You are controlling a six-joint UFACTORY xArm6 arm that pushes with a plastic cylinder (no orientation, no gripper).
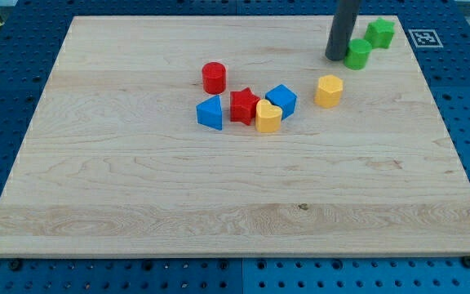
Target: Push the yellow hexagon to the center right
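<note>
Up at the view's top right, the bare tip (334, 57) touches the green cylinder (357, 54), carrying nothing, above the yellow hexagon (329, 91), seemingly lining up its push.

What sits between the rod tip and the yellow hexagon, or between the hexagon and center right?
Nothing visible. My tip is at the view's top, touching or nearly touching the green cylinder block, with bare wooden board down to the yellow hexagon block. The board from the hexagon toward the view's right edge is also bare.

Seven blocks are sitting on the wooden board (137, 196): two red (214, 77) (244, 107), two blue (210, 113) (281, 100), two yellow (329, 91) (268, 117), two green (357, 54) (379, 33) — eight, counting properly.
</note>
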